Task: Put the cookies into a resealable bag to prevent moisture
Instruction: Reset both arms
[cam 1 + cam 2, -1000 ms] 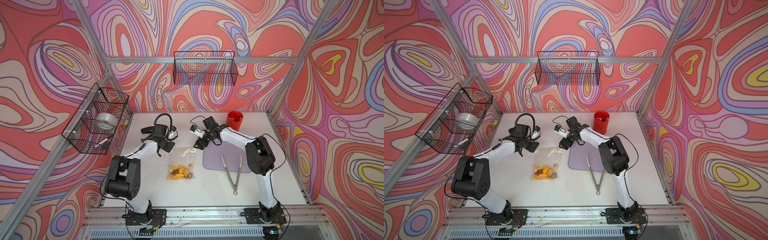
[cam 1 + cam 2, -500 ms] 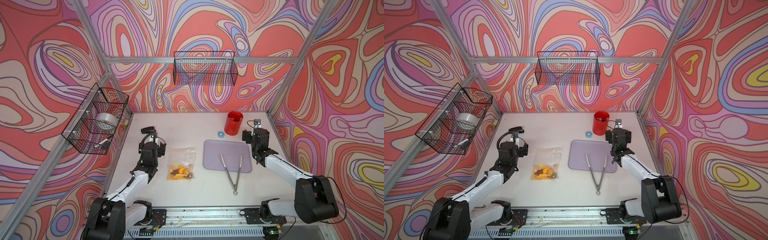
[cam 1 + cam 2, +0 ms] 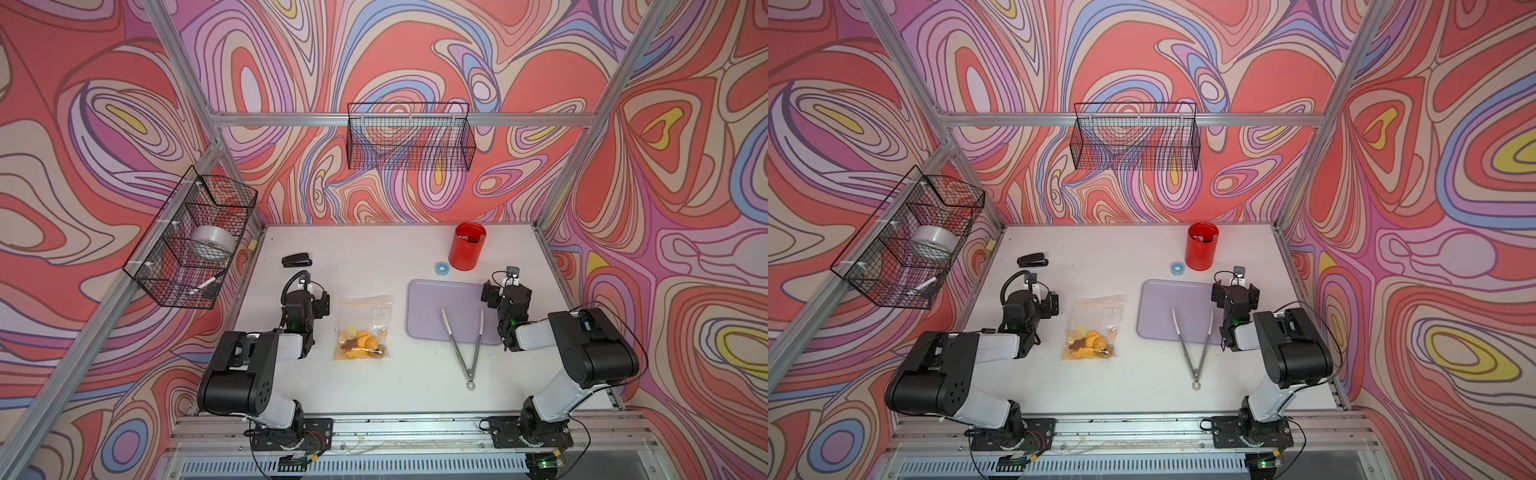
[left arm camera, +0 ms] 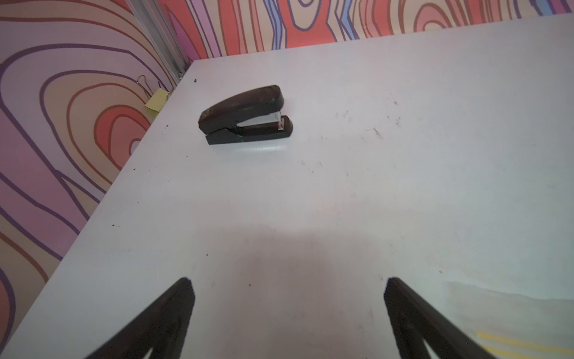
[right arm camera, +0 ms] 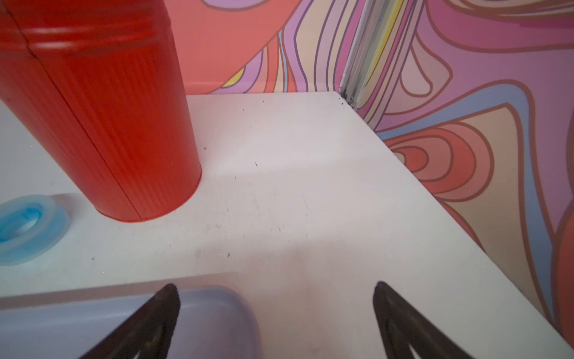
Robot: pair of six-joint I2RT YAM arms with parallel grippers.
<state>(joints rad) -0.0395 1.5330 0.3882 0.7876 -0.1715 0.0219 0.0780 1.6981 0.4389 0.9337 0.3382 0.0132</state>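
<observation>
The resealable bag [image 3: 365, 322] [image 3: 1098, 320] lies flat in the middle of the table in both top views. The cookies [image 3: 359, 345] [image 3: 1090, 343], orange-yellow with a few brown ones, sit inside it at its near end. My left gripper [image 3: 306, 296] [image 4: 287, 289] hovers to the left of the bag, open and holding nothing. A corner of the bag [image 4: 512, 310] shows beside it in the left wrist view. My right gripper [image 3: 505, 291] [image 5: 275, 292] stands open and holds nothing over the far right corner of the lavender tray [image 3: 428, 307] [image 5: 93, 317].
Metal tongs [image 3: 463, 336] lie across the tray's near edge. A red cup [image 3: 467, 247] [image 5: 102, 108] and a blue tape ring [image 3: 440, 267] [image 5: 21, 227] stand behind the tray. A black stapler [image 3: 296, 261] [image 4: 245, 115] sits at the back left. Wire baskets [image 3: 409, 137] hang on the walls.
Both arms have drawn back from the middle of the table to their own sides and folded low. The bag with the cookies has not moved.
</observation>
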